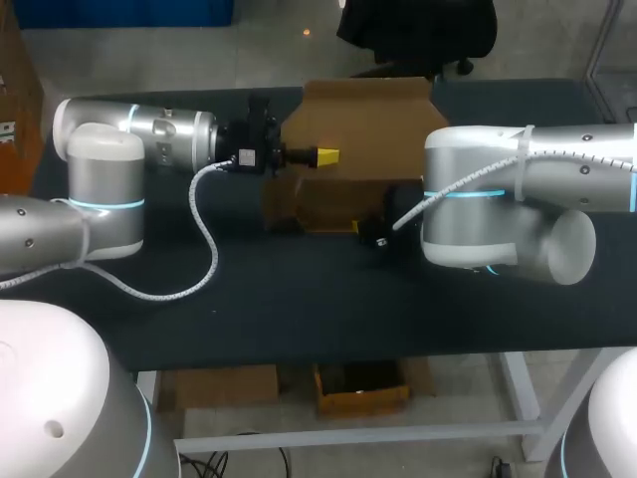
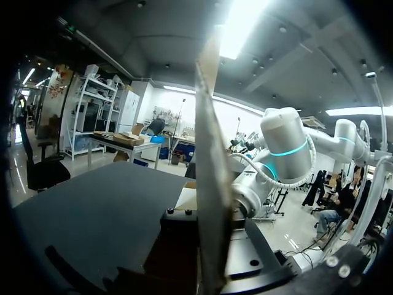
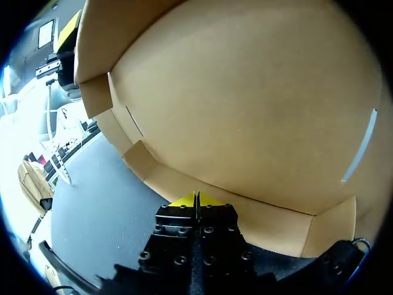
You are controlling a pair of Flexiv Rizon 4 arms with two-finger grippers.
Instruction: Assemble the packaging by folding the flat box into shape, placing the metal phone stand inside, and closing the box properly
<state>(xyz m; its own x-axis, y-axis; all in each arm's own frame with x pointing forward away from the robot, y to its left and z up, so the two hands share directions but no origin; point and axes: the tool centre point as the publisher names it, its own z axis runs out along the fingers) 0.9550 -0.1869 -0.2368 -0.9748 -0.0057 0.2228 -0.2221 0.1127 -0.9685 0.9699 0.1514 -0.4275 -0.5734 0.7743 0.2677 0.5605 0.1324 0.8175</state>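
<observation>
The left gripper (image 1: 326, 154), reaching in over the black table (image 1: 299, 299), pinches an upright panel of the cardboard box (image 1: 368, 115). In the left wrist view that panel stands edge-on between the finger bodies, though the yellow tips themselves are hidden there. The box sits at the middle of the table towards its far side, partly raised, with one broad flap lying open beyond it. The right gripper (image 3: 196, 200), its yellow tips pressed together with nothing seen between them, points into the box's inner wall, just at the low flap along the base. The metal phone stand shows in none of the views.

The board looks light and thin. It is probably stiff along the panels but ready to bend at the scored creases, and likely to buckle or slide on the table if pushed mid-panel. The best holds are probably flap edges near a crease, one arm bracing while the other folds.
</observation>
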